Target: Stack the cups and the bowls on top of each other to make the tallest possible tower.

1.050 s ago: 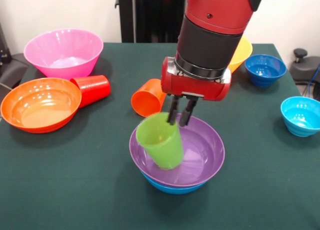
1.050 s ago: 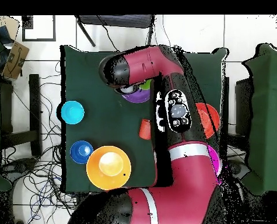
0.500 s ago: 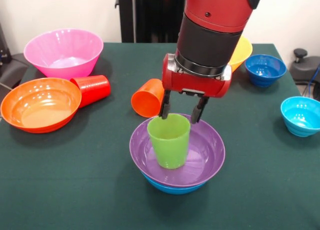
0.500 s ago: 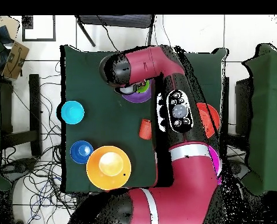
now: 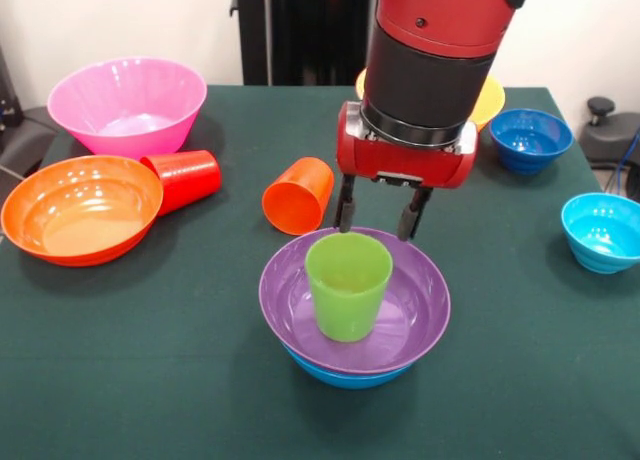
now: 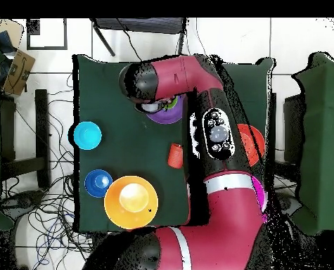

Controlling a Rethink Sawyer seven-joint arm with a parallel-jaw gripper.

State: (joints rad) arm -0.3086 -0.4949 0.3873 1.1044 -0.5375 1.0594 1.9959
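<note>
The jaws (image 5: 378,220) of the red and black arm stand spread, hanging empty just above the far rim of the lime green glossy plastic cup (image 5: 347,285). That cup stands upright inside the large purple plastic bowl (image 5: 412,320), which nests in a large blue plastic bowl (image 5: 335,373) near the front edge of the dark green worktop (image 5: 150,360). Just behind the purple bowl an orange plastic cup (image 5: 298,194) lies on its side. Further left a red plastic cup (image 5: 186,178) lies on its side, touching the large orange plastic bowl (image 5: 78,208) at the worktop's left edge. A large pink plastic bowl (image 5: 127,105) sits in the far left corner. A large yellow plastic bowl (image 5: 487,100) shows behind the arm, beside a small ribbed dark blue bowl (image 5: 530,138). A small ribbed cyan bowl (image 5: 603,231) sits at the right edge.
</note>
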